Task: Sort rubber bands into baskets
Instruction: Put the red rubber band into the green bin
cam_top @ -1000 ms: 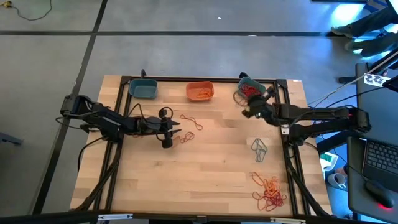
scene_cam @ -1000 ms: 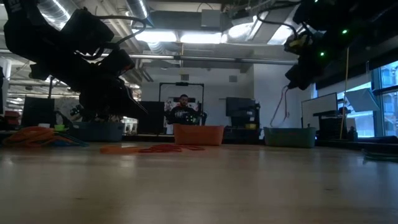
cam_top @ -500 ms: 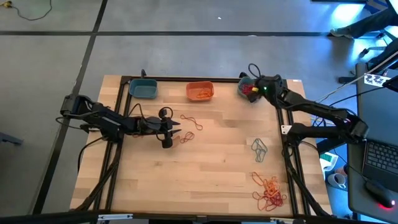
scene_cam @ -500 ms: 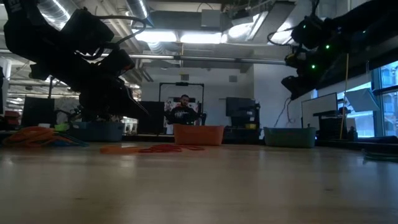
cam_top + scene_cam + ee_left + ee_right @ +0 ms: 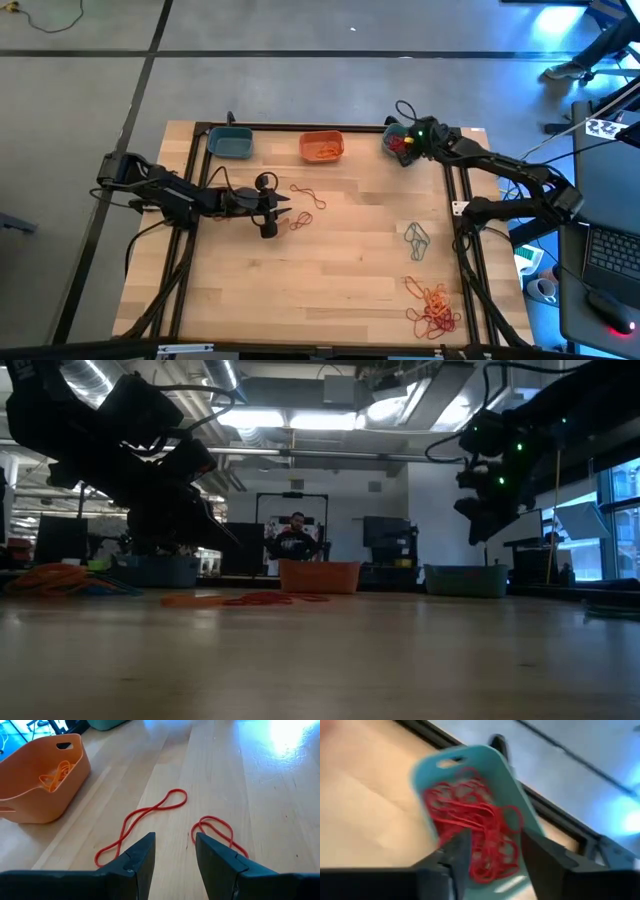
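My right gripper [image 5: 492, 845] is opening just above the far-right teal basket [image 5: 398, 143], which is filled with red rubber bands [image 5: 470, 815]; it is letting go of a red band. My left gripper [image 5: 175, 845] stands open low over the table's middle left, its fingertips pointing between two red bands [image 5: 150, 815] [image 5: 215, 830] that lie flat on the wood. An orange basket [image 5: 321, 147] with orange bands and a second teal basket [image 5: 231, 142] stand along the far edge.
A grey band [image 5: 417, 238] lies at the right of the table. A heap of orange and red bands [image 5: 434, 308] lies near the front right corner. A black frame rail [image 5: 452, 165] runs past the right basket. The middle of the wooden table [image 5: 340, 270] is bare.
My right gripper has swung toward the table's far edge and turned, and now hangs over the far-right teal basket. My left arm has kept still, and the bands on the table have not moved.
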